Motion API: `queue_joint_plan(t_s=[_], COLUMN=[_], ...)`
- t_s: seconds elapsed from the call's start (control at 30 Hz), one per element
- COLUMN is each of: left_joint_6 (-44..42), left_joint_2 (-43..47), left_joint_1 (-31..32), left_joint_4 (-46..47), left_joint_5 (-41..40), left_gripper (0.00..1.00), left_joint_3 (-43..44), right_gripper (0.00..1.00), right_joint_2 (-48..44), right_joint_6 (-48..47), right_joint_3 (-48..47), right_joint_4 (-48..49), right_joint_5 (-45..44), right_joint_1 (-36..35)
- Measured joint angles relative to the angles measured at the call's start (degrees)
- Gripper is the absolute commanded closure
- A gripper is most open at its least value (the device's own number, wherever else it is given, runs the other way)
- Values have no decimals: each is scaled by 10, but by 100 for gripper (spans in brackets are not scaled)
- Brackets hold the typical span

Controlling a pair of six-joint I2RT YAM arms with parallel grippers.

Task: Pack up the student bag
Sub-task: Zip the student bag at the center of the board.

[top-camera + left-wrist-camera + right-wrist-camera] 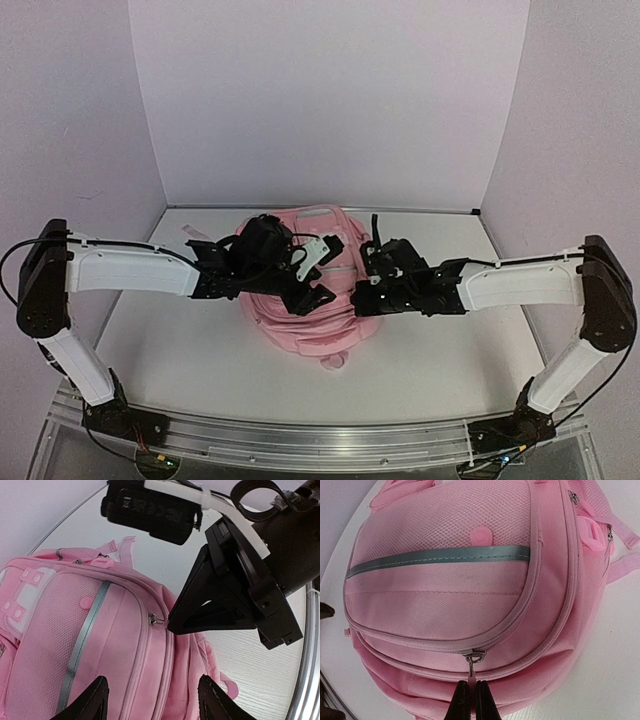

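- The pink student bag (pixel 300 322) lies flat in the middle of the white table (pixel 180 350), between my two arms.
- I see nothing else on the table to put in the bag.
- From my right wrist camera the zip (pixel 540 605) that runs round the front of the bag looks closed all the way to the slider.
- I cannot see inside the bag, so I cannot tell if anything is packed.
- My guess is that I am at one end of the job: either about to pull this zip open, or just done pulling it closed. I cannot tell which.
- My right gripper (pixel 472 696) is closed tight on the small zip pull (pixel 472 675). The two fingers pinch it at the near edge of the bag, below the grey strip (pixel 445 555).
- My right arm reaches in from the right side, low down, with its wrist just beside the bag.
- My left gripper (pixel 152 692) is open and holds nothing. Its two black fingertips point down at the bag with a gap between them.
- It hangs above the bag and does not touch it.
- My left arm reaches in from the left, stretched out over the bag, close to my right gripper but apart from it.
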State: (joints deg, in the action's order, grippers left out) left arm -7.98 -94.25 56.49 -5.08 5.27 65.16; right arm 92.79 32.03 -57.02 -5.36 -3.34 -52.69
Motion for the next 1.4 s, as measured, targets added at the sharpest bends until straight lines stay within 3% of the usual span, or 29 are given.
queue_joint_plan(t_s=[0.13, 0.43, 0.53, 0.87, 1.4], left_joint_6=[-27, -63, -70, -85, -40], left_joint_2=[-27, -88, -92, -106, -70], left_joint_1=[18, 22, 22, 27, 36], left_joint_4=[37, 82, 103, 137, 190], left_joint_5=[-22, -72, -88, -115, -143], left_gripper=[41, 61, 73, 99, 100], left_joint_3=[1, 0, 0, -10, -81], right_gripper=[100, 100, 100, 100, 100], right_joint_2=[-2, -8, -12, -22, -31], right_joint_6=[8, 14, 16, 25, 40], right_joint_3=[6, 17, 21, 38, 47], right_joint_4=[11, 29, 35, 55, 49], right_joint_5=[2, 6, 9, 15, -19], right_joint_1=[0, 0, 0, 0, 3])
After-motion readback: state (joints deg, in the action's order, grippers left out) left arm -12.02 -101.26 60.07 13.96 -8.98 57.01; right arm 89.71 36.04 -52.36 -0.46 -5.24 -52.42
